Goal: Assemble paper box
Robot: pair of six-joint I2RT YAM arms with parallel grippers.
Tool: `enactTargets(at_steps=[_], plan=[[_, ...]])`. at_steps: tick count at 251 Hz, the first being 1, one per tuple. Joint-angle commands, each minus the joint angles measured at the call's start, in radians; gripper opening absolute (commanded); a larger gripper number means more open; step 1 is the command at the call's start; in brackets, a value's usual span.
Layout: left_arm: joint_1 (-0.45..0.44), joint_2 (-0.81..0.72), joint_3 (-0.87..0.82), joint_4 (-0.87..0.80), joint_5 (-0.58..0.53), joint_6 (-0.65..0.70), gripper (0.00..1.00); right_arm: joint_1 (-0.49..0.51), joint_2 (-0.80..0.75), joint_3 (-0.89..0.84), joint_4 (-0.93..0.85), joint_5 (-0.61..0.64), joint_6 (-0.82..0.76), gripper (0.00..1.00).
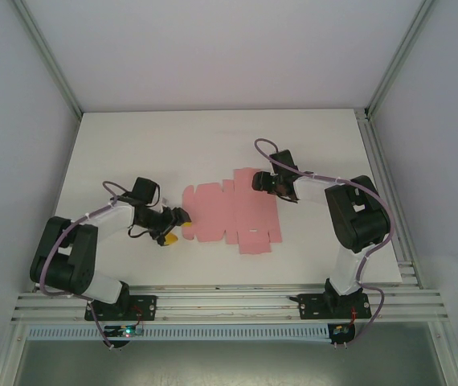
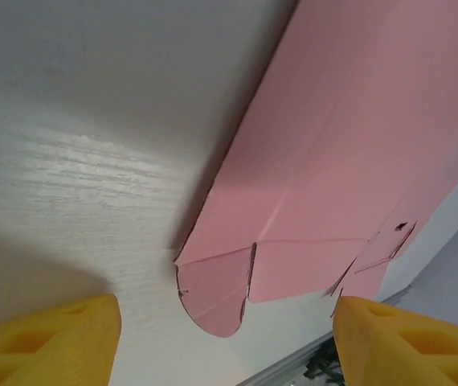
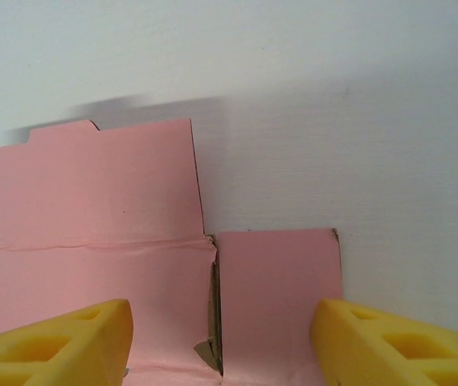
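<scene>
Curling paper box (image 2: pixel 325 161) edge — left-wrist view

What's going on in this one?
Two robot arms are working on a pink paper box, at this point an unfolded die-cut sheet lying on the white table. The left pincer is open at the sheet's left edge, with the rounded flaps just ahead of it. The right pincer is open over the sheet's far right part. Neither grips the card, and no box has been formed yet.
</scene>
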Motion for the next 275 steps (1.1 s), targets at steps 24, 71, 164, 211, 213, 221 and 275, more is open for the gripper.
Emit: enactTargets(at_steps=[24,71,164,211,213,221,275], plan=[[-0.016,0.045,-0.013,0.1,0.093,-0.085,0.61,0.003,0.056,-0.071,-0.149,-0.03,0.027,0.65],[-0.019,0.061,-0.019,0.188,0.109,-0.12,0.54,0.002,0.058,-0.079,-0.145,-0.035,0.032,0.64],[-0.019,0.084,-0.026,0.275,0.081,-0.151,0.17,0.002,0.064,-0.087,-0.133,-0.047,0.038,0.63],[-0.019,0.003,-0.028,0.237,-0.005,-0.137,0.0,0.003,0.045,-0.099,-0.128,-0.036,0.036,0.63],[-0.018,-0.004,-0.028,0.237,-0.009,-0.133,0.0,0.004,0.043,-0.1,-0.128,-0.035,0.036,0.63],[-0.019,-0.032,-0.029,0.236,-0.029,-0.123,0.0,0.003,0.035,-0.104,-0.125,-0.033,0.036,0.63],[-0.026,-0.23,-0.081,0.351,-0.081,-0.051,0.0,0.002,-0.046,-0.142,-0.035,-0.091,0.03,0.78]])
